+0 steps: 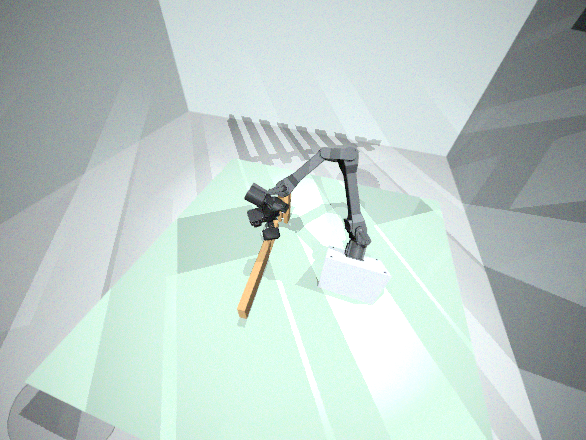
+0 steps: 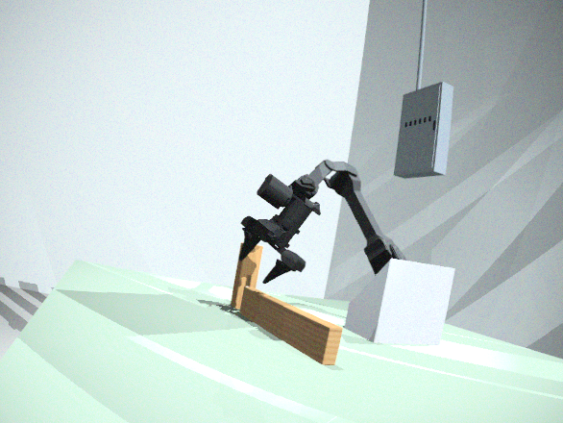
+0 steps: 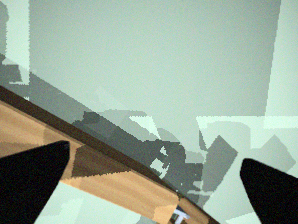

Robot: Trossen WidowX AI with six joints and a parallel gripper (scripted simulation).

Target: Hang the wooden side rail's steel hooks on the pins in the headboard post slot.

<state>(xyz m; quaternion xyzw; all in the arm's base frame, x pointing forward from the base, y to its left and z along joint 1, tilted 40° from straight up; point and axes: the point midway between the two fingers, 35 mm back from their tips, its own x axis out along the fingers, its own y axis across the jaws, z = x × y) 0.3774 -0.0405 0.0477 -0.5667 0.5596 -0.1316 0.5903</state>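
The wooden rail (image 1: 256, 281) (image 2: 288, 314) (image 3: 115, 189) lies along the table on its narrow edge, its hooked end close to the post. A steel hook (image 3: 180, 215) shows at that end in the wrist view. Whether the hooks touch the pins cannot be told. The upright headboard post (image 1: 288, 216) (image 2: 252, 263) stands behind that end, partly hidden by the gripper; its pins are not visible. My gripper (image 1: 263, 225) (image 2: 253, 271) (image 3: 156, 157) is wide open and empty, tilted downward above the rail's hooked end, with one finger in front of the post in the exterior view.
The arm's white base block (image 1: 352, 277) (image 2: 415, 303) stands to the right of the rail. A grey wall box (image 2: 420, 132) hangs on the wall behind, far from the gripper. Shadows of the arm fall on the pale green table (image 1: 210, 345) (image 2: 159, 385).
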